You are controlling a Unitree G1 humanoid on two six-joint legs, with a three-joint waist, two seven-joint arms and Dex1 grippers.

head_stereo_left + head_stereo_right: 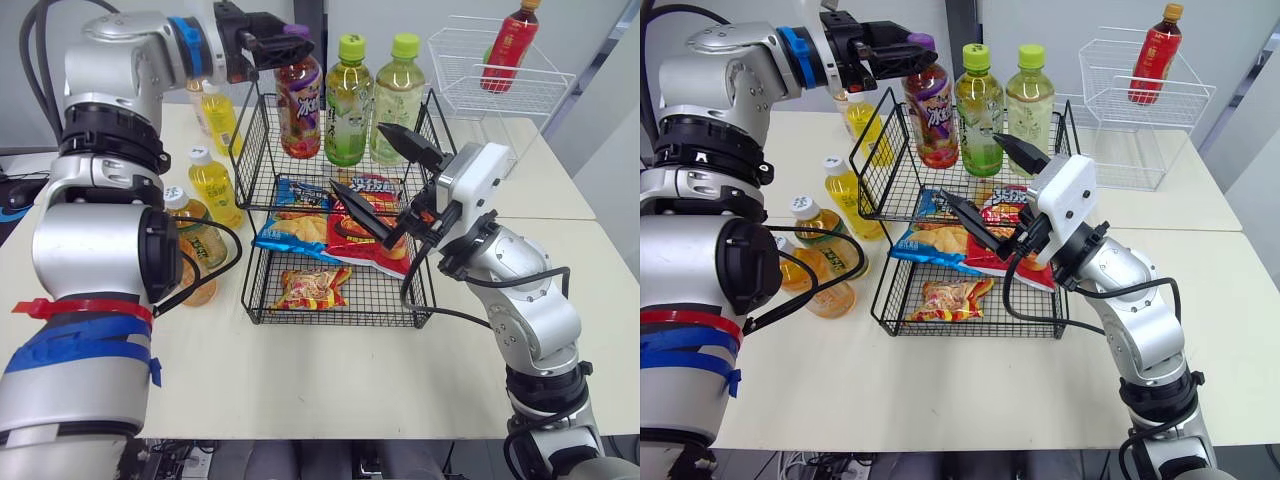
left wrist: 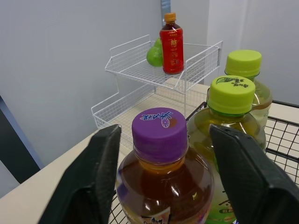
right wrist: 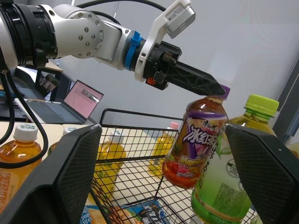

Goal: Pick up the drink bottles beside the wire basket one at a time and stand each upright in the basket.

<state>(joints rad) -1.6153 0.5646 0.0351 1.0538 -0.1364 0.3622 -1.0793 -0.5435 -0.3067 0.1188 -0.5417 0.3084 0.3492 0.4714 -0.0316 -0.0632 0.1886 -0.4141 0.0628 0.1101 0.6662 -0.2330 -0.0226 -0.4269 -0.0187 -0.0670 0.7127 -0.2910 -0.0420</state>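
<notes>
purple cap bottle [image 1: 299, 110], lime-capped green bottles [image 1: 348, 100], black wire basket [image 1: 385, 295], white rack [image 1: 520, 95].

Holds the left arm stretched out toward the far edge of the worktop [image 1: 330, 380], with the left tool [image 1: 295, 48] level and fingers parted. Carries the right arm bent up from the near right corner, wrist raised, right tool [image 1: 357, 155] aimed far-left, fingers spread wide.

Lighting is bright and even, diffuse from overhead. Shadows are soft and faint, with a pale one on the bench [image 1: 330, 370] just in front of the wire basket [image 1: 255, 150]. Small glare spots show on the purple-capped bottle [image 2: 161, 182] at the basket's rear and on the glossy snack packets [image 1: 300, 230] inside the basket.
</notes>
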